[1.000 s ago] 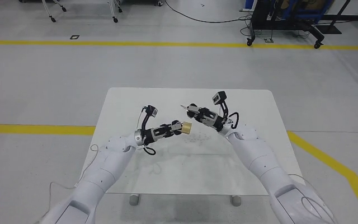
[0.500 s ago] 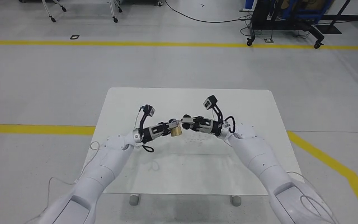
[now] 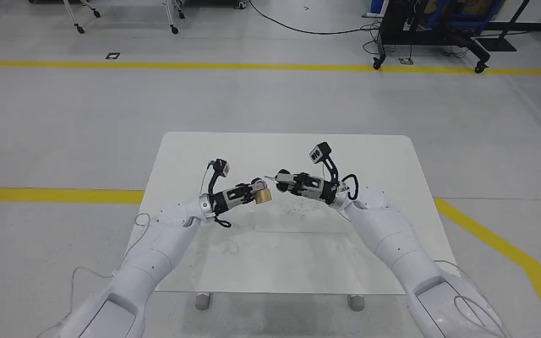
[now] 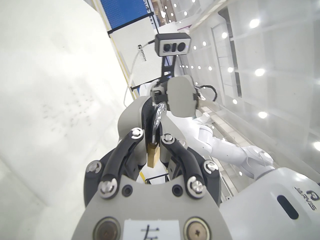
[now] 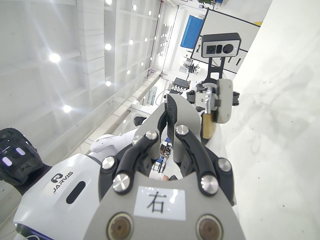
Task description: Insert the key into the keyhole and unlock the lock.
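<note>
left gripper (image 3: 252,193) clamped on brass lock (image 3: 264,195), held above table (image 3: 372,253) centre, likely presenting the keyhole rightward | right gripper (image 3: 283,182) pinching key (image 4: 157,118), aimed left at lock | tip just short of lock; not seated

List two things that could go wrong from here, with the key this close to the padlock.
1. The key, pinched at the tips of the right gripper, could pivot or slip if it meets brass beside the keyhole.
2. The padlock is held above the table by the left gripper; a sideways push might twist it loose and drop it.
</note>
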You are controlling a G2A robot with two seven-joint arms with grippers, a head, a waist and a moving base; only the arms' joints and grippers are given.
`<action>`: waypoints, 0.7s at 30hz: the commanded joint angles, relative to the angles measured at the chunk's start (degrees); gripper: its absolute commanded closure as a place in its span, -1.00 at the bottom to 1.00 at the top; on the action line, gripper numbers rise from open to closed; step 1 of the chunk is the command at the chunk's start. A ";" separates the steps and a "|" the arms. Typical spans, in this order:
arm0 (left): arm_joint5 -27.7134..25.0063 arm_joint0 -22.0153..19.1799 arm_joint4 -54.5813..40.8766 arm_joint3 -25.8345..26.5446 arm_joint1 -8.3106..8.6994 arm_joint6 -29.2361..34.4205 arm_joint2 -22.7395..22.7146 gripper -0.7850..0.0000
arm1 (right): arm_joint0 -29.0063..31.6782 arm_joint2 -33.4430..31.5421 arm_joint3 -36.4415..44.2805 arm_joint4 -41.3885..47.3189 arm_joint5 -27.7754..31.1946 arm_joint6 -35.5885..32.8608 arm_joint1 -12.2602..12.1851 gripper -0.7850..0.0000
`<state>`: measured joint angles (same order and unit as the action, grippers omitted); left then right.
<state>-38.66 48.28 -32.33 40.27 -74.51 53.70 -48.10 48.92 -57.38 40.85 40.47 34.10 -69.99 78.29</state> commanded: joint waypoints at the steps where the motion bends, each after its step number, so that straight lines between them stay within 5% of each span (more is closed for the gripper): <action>1: 5.62 0.08 1.58 1.49 0.00 -2.66 0.14 1.00 | 0.72 -0.71 1.85 -0.50 -0.22 1.54 -0.31 1.00; 5: 15.76 -0.57 3.47 3.75 0.11 -4.66 0.08 1.00 | 2.72 -4.01 6.70 -5.93 -0.04 3.21 -2.30 1.00; 9: 19.29 -0.52 0.93 5.38 0.27 -5.45 -1.80 1.00 | 6.71 -8.53 15.02 -17.47 -0.32 6.78 -5.09 1.00; 13: 20.38 -0.09 -1.76 5.79 0.32 -4.43 -2.86 1.00 | 13.01 -12.65 26.63 -26.10 -6.11 10.70 -7.22 1.00; 21: 20.38 -0.09 -1.76 5.79 0.32 -4.43 -2.86 1.00 | 13.01 -12.65 26.63 -26.10 -6.11 10.70 -7.22 1.00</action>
<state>-18.29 48.19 -34.09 46.05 -74.20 49.27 -50.96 61.92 -70.03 67.45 14.37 28.00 -59.29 71.07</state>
